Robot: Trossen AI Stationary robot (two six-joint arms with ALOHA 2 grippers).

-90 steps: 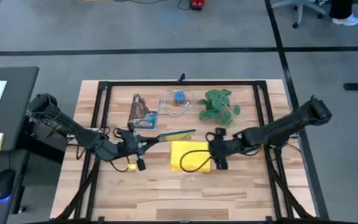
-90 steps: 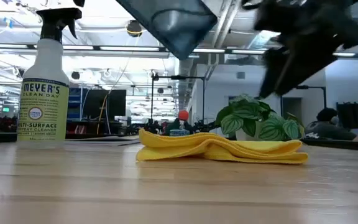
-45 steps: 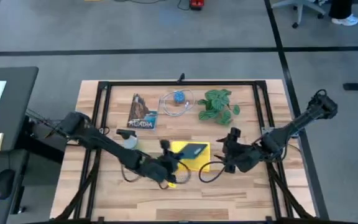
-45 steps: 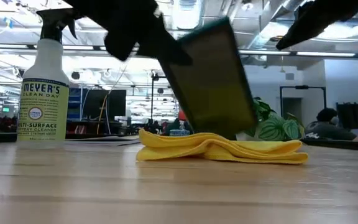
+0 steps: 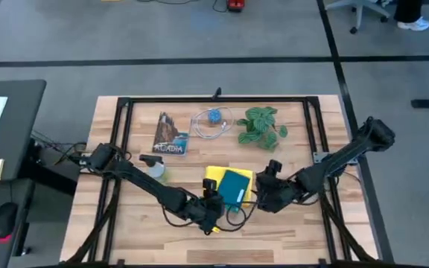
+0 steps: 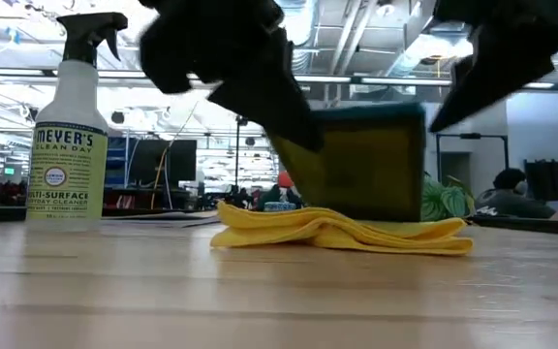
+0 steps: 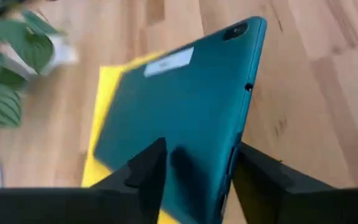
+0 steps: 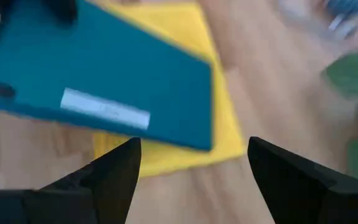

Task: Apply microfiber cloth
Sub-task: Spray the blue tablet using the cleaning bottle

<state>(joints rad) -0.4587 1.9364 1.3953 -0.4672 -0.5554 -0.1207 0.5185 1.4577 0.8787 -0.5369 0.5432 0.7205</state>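
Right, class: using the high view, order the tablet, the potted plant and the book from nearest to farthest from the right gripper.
1. The tablet, teal back up over the yellow cloth, just left of the right gripper.
2. The potted plant, toward the far edge.
3. The book, far-left side.

The left gripper [image 7: 194, 168] has its two dark fingers [image 7: 143, 171] closed on the near edge of a teal-backed tablet [image 7: 179, 118], whose back carries a pale label and a camera lens at its far corner. Under the tablet lies the yellow microfiber cloth [image 7: 109, 87] on the wooden table [image 7: 316, 93], with a green-leaved plant [image 7: 8, 68] beyond it.
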